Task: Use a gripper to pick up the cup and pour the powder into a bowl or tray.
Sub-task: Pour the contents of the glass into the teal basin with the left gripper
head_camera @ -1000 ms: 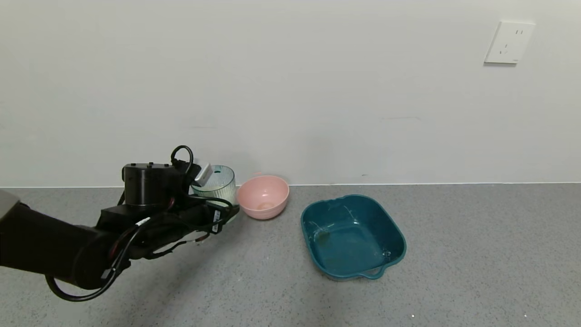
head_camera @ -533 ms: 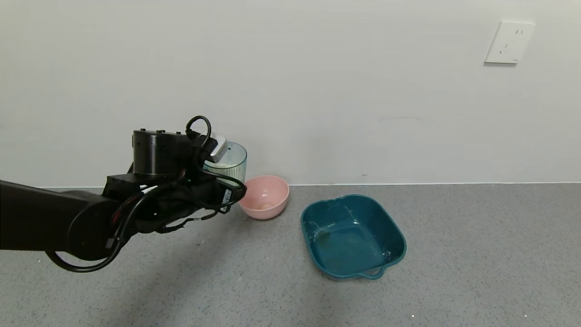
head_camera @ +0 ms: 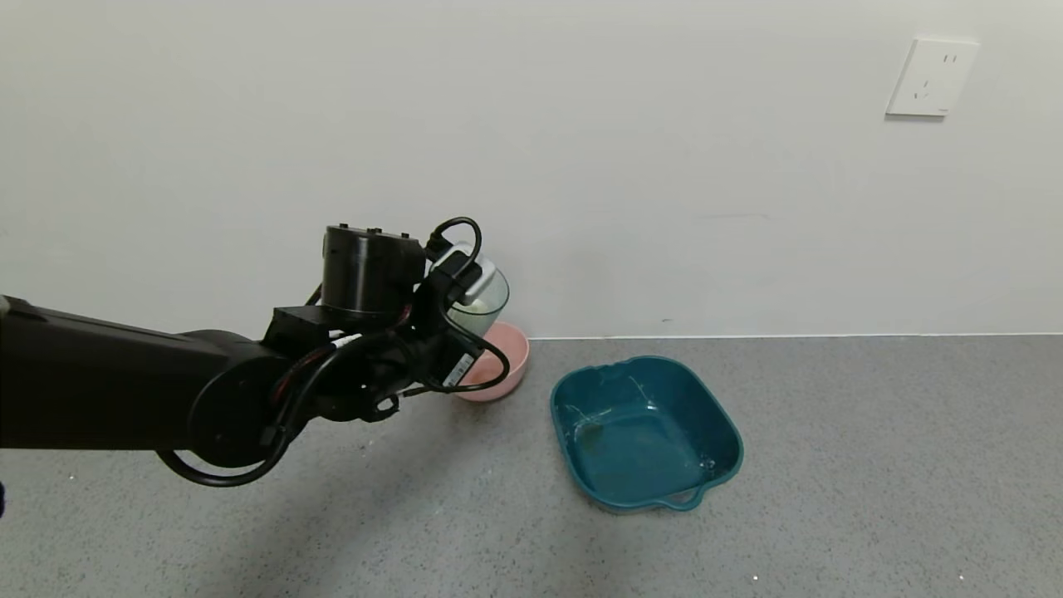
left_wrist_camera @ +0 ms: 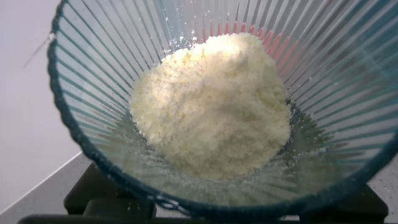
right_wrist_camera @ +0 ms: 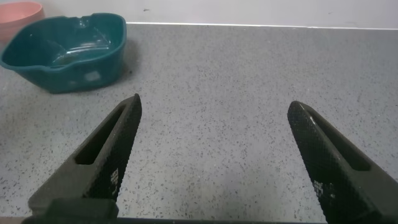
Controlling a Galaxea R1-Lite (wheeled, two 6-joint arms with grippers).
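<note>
**A:** Any writing to read anywhere?

**B:** Only a small white label on the left gripper [head_camera: 465, 320], down by the looping cables, and its print is too small to make out. The wall socket [head_camera: 932, 77], high and far to the right of the teal tray [head_camera: 722, 423], shows slots but no legible lettering.

**A:** Where is the cup?

**B:** The ribbed blue-green cup [head_camera: 484, 292] is clamped in the left gripper, lifted off the counter and up to the left of the teal tray, directly above the pink bowl [head_camera: 508, 365]. Only its upper rim and right side show from the head camera; the wrist block and cables cover the rest, and they hide the left half of the pink bowl too.

**A:** And the powder?

**B:** In the cup, a clumpy white heap [left_wrist_camera: 211, 106] against the ribbed wall (the left wrist view looks straight into the mouth). The cup's rim [left_wrist_camera: 81, 134] is cut off at the edges there, and the gripper's fingers are barely seen beneath it.

**A:** The other arm?

**B:** The right gripper [right_wrist_camera: 214, 155] is out of the head view. Its own camera shows both black fingers spread wide with nothing between them, high over the speckled grey counter [right_wrist_camera: 236, 81], well apart from the teal tray [right_wrist_camera: 37, 68]. A sliver of the pink bowl [right_wrist_camera: 18, 9] peeks beyond that tray, mostly cropped.
</note>
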